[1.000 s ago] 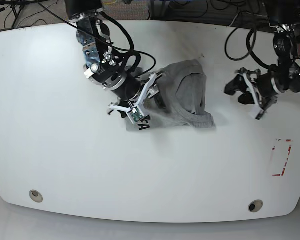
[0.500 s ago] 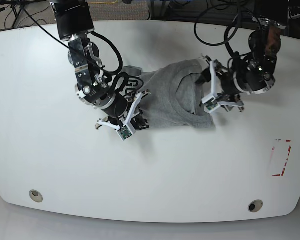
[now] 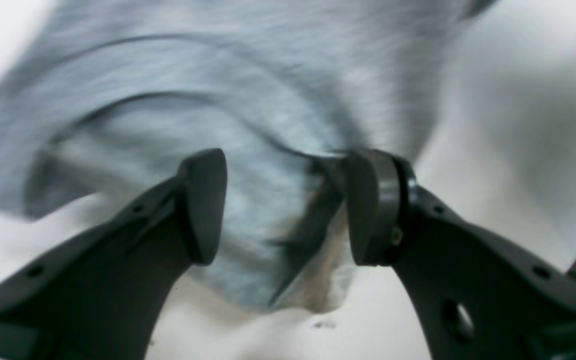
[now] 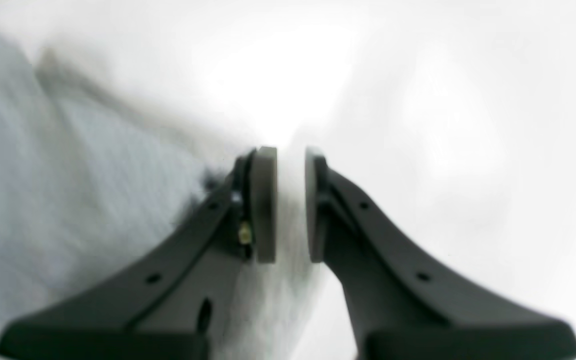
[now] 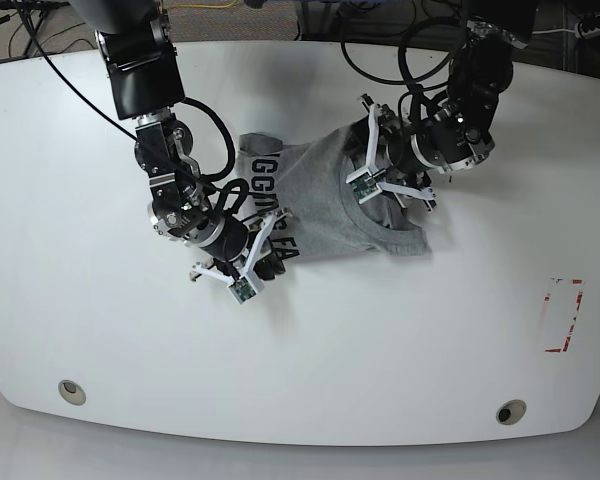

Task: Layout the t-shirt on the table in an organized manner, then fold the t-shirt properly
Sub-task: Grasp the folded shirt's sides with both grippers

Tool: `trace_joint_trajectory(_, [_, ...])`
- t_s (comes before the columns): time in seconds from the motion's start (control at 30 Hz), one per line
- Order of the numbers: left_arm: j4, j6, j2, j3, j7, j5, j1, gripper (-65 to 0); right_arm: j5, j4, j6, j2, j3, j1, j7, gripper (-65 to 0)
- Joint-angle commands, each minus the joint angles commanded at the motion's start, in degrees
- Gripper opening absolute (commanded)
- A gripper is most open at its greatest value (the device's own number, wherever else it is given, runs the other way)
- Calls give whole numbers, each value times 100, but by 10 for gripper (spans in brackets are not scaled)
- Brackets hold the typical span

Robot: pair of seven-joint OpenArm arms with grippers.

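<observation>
The grey t-shirt (image 5: 325, 200) lies bunched in the middle of the white table (image 5: 100, 330), with black lettering showing on its left part. My right gripper (image 5: 260, 262) is at the shirt's lower left edge. In the right wrist view its pads (image 4: 265, 205) stand almost together, and pale fabric of the t-shirt (image 4: 68, 200) runs up between them. My left gripper (image 5: 385, 180) hovers over the collar area. Its fingers (image 3: 203, 205) are partly open in the left wrist view, with the t-shirt (image 3: 248, 100) beneath and a fold by the right finger.
Two round grommet holes (image 5: 72, 391) (image 5: 510, 411) sit near the table's front edge. A red-and-white mark (image 5: 563, 315) is at the right. Black cables (image 5: 430, 40) trail along the back edge behind both arms.
My right gripper has moved to the left, uncovering the lettering. My left arm has swung in from the right side of the table to over the collar.
</observation>
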State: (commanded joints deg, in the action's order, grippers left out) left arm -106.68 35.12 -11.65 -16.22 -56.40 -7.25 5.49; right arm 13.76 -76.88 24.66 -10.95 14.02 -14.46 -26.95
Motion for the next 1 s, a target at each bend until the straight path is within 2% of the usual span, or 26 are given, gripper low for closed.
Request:
trace_joint_trajectory(0.17, [299,18,-62,26,9,281,-35,-292,0,141,0,0,0,316,290,-563])
trace_joint_trajectory(0.3, [695,18,-255,79,26,422,-220,-292,0,141,0,-44,-35,633,554,-563])
trace_joint_trajectory(0.4, [1037,18,-290,97,26,431,-457,-292,44,123,0,-105,-255,800,589,-563])
trace_joint_trajectory(0.6, [1609,26,-589,88,44,404,-897,-292,0,-70,9,-141,-598,1204,598,-563])
trace_joint_trajectory(0.8, [1881,35,-686,62,88,404,-1433,-292,44,-571,141,-255,-782,1688,571,-563])
trace_joint_trajectory(0.93, [2004,53,-695,53,202,404,-1749,-292,53,-862,132,-246,-809,1952,563,-563])
trace_joint_trajectory(1.0, [1987,167,-695,53,211,404,-1908,-292,53,-967,114,-237,-800,2057,563,-563])
